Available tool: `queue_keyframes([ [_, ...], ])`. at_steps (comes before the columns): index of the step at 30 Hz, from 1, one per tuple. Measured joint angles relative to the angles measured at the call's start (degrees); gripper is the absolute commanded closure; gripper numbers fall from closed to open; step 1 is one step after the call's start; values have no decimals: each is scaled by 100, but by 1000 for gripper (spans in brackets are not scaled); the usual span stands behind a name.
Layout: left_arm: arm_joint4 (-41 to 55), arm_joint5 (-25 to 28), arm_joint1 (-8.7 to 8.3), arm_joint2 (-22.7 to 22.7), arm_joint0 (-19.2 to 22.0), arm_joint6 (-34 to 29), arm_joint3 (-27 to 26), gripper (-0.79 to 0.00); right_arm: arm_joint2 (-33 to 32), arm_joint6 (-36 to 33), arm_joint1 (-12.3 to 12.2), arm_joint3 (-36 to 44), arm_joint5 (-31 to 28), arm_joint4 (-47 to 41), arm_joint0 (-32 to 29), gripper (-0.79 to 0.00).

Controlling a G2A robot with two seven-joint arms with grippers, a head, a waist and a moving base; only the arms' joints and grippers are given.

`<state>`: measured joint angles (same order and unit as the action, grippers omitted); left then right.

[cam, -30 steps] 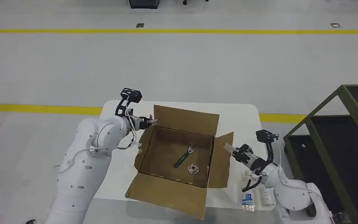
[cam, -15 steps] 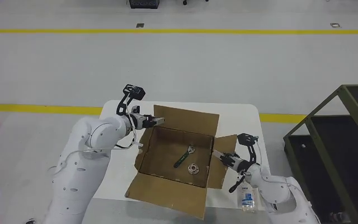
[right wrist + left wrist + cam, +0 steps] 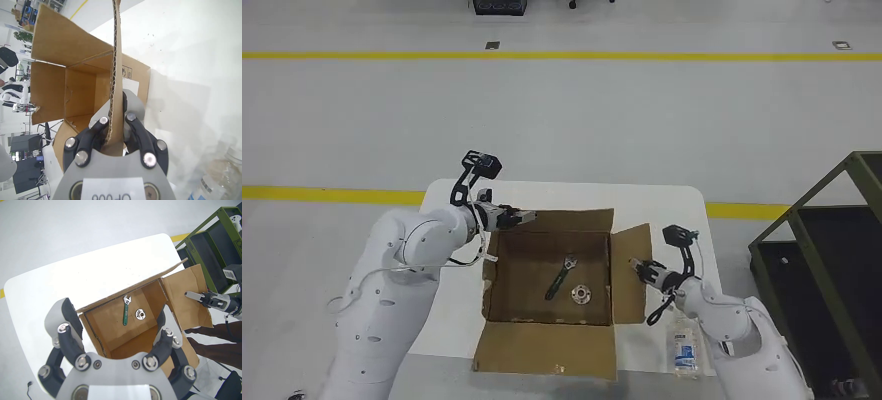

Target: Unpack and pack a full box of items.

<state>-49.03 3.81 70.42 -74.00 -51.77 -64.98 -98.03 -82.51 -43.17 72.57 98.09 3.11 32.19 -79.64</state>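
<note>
Now right pincer [image 3: 117,110] grips labelled box [image 3: 133,73]

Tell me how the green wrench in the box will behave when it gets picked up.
The wrench looks like solid metal, so it is probably stiff and heavy for its size. It lies flat on the box floor, so it likely won't roll, though its low profile may be hard to grasp. Gripped near one end, it could tilt.

White table [image 3: 562,195], green rack [image 3: 842,250], yellow line [image 3: 332,192]

Two yellow lines [image 3: 542,55] crossed the pale grey floor [image 3: 642,120]. A green metal rack [image 3: 832,250] stood right of the white table [image 3: 667,205].
</note>
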Motion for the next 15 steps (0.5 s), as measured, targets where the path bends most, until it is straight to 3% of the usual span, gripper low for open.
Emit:
queue_keyframes([
  [1, 0, 0, 0, 0, 0, 0, 0, -785, 16, 12, -1, 4, 18, 1, 5, -785],
  [8, 1, 1, 0, 1, -2, 2, -1, -785, 29, 250, -20, 141, 189, 101, -75, -785],
  [15, 407, 358, 18, 269, -3, 145, 70, -785, -311, 1038, -82, 946, 295, 772, -525, -785],
])
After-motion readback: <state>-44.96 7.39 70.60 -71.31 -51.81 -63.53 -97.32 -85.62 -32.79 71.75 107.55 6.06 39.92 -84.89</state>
